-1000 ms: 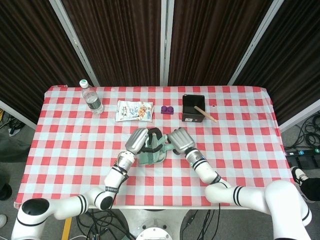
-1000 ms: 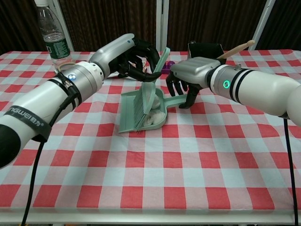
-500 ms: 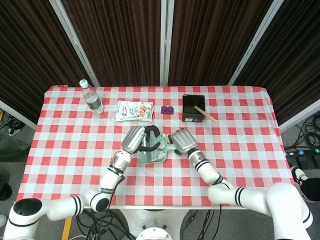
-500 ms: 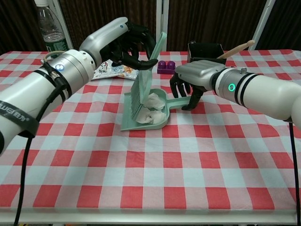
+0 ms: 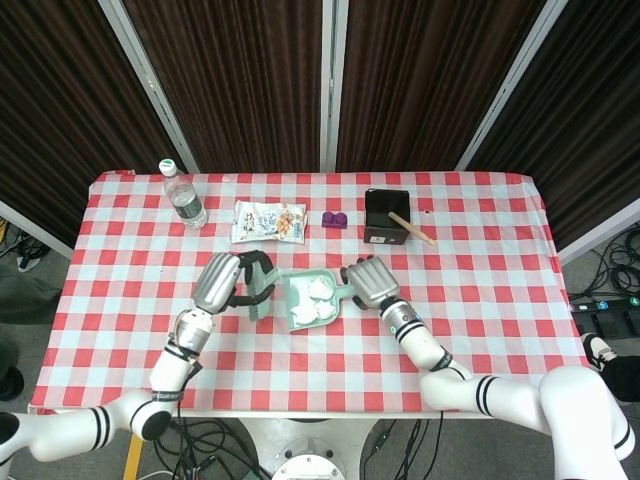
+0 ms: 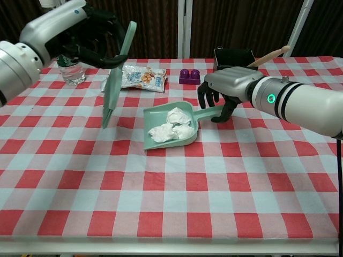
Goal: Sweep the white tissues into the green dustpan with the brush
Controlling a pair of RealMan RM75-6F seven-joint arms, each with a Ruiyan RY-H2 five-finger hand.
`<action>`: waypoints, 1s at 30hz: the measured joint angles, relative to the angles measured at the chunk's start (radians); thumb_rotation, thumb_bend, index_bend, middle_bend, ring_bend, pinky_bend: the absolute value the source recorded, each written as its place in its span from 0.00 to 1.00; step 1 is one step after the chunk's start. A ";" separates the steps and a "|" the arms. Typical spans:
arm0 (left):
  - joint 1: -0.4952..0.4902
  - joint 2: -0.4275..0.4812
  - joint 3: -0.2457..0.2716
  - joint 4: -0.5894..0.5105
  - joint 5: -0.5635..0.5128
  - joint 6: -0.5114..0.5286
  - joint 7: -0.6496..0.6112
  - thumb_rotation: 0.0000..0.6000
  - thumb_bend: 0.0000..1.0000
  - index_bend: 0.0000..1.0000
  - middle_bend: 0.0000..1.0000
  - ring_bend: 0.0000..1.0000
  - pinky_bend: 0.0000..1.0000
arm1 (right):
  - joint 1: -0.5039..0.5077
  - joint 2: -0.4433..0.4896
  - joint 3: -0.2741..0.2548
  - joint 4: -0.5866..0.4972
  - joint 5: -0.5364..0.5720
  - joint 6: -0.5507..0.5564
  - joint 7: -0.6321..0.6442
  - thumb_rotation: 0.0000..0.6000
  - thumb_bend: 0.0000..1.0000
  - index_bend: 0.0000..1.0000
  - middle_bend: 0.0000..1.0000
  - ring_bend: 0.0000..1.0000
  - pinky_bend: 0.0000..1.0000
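The left hand (image 6: 88,32), curled around the brush (image 6: 114,80) handle, holds it off the counter (image 6: 225,176) left of the dustpan (image 6: 161,113), where the tissues (image 6: 171,126) already lie, so the right hand (image 6: 222,91), letting go of the dustpan's handle, can leave the pan level while the brush is set down well clear.

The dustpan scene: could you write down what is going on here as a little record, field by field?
dustpan: green, flat on the checked table
tissues: white, crumpled, inside the dustpan
brush: green, lifted off the table, to the left of the dustpan
left hand: holds the brush by its handle
right hand: letting go of the dustpan handle
behind: water bottle, snack packet, purple block, black box
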State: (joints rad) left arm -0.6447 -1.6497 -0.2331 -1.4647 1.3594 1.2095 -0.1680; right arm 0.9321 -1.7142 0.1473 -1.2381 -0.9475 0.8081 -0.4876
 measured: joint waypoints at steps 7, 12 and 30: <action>0.030 0.058 0.029 -0.010 -0.017 0.001 0.098 1.00 0.49 0.55 0.54 0.67 0.91 | -0.002 0.000 -0.001 -0.015 0.017 0.007 -0.026 1.00 0.15 0.26 0.35 0.28 0.35; 0.035 0.076 0.047 -0.001 -0.032 -0.013 0.206 1.00 0.49 0.55 0.53 0.67 0.91 | -0.014 0.033 -0.006 -0.060 0.016 0.028 -0.039 1.00 0.15 0.16 0.29 0.25 0.34; -0.050 0.114 0.079 -0.071 -0.319 -0.211 0.742 1.00 0.41 0.39 0.43 0.59 0.91 | -0.204 0.424 -0.067 -0.388 -0.177 0.261 0.035 1.00 0.15 0.11 0.26 0.23 0.32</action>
State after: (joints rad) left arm -0.6945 -1.5356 -0.1543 -1.5357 1.0407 0.9983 0.5736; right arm 0.7285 -1.2902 0.0805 -1.6262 -1.1245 1.0693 -0.4527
